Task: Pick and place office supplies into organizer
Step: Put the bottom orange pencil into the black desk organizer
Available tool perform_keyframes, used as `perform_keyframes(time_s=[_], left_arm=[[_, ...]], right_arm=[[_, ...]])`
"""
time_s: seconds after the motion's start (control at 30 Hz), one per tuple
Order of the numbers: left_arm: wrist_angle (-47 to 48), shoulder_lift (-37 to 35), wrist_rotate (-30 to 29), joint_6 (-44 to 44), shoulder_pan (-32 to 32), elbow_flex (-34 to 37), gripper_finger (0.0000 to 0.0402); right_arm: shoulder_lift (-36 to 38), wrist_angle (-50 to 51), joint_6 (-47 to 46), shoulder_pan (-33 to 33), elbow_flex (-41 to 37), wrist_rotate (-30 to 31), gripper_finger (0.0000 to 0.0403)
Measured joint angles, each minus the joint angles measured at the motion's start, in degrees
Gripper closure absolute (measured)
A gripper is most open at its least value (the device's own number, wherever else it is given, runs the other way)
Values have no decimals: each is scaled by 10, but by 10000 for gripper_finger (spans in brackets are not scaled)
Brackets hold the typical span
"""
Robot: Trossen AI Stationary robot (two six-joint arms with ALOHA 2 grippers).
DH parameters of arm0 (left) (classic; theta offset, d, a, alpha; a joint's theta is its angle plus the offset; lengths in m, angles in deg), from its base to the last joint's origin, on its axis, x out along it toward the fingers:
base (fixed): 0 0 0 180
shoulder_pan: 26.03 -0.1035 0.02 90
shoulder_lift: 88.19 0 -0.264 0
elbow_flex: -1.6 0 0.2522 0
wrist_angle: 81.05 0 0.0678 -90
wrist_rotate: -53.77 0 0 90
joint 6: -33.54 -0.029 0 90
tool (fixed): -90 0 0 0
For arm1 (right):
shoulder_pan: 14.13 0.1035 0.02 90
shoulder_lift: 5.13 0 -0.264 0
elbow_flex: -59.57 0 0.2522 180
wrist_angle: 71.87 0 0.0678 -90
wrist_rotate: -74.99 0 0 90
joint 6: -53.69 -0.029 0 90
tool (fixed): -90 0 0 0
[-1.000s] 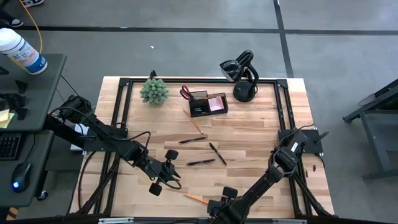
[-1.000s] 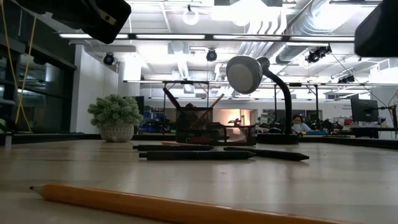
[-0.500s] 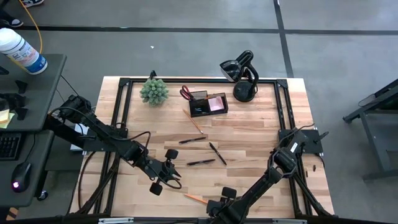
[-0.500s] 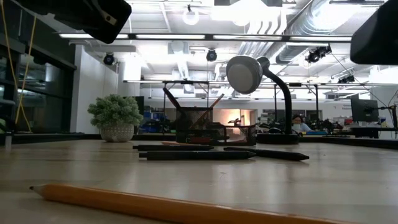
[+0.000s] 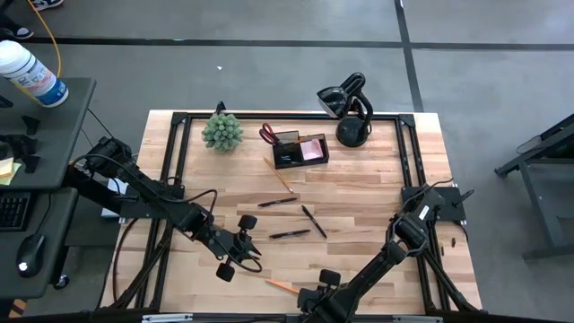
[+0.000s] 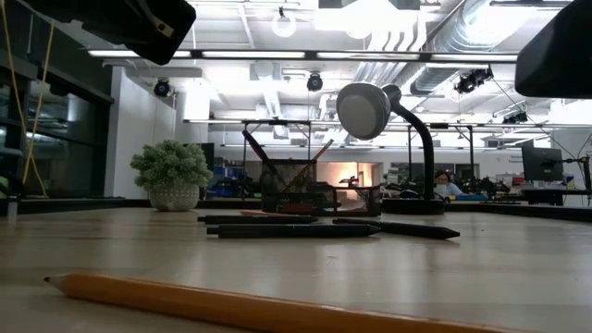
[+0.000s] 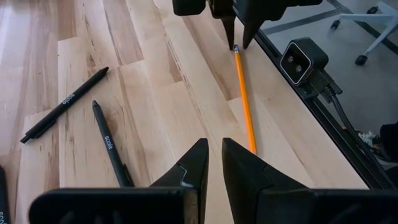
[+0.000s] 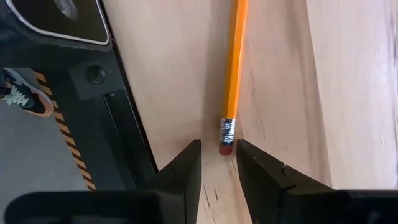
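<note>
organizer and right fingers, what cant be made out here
- Organizer, high view: contents besides the pink pad too small; low view: dark walls blur them.
- Right fingers, right wrist view: whether they touch the pencil eraser is unclear.
- High view: bottom edge cuts off the right gripper.

Two black pens have small white writing on their sides, seen in the left wrist view — the pen (image 7: 111, 146) nearer the camera and the pen (image 7: 64, 104) lying at about ten o'clock from it. On each one the word looks like "scola", but the letters are tiny — too small to be sure. No other words or numbers can be read anywhere.
</note>
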State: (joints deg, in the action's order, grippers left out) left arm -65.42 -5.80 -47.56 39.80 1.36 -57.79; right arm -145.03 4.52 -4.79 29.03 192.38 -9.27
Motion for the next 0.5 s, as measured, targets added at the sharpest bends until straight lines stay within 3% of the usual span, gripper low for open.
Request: perform_keyframes(time_s=[0.37, 0.5], left_arm=[[0, 0, 0, 0, 0, 0, 366], [0, 0, 0, 0, 0, 0, 366]], right_arm=[[-9, -18, 0, -1, 1, -13, 389], [-9, -19, 0, -4, 1, -11, 394]])
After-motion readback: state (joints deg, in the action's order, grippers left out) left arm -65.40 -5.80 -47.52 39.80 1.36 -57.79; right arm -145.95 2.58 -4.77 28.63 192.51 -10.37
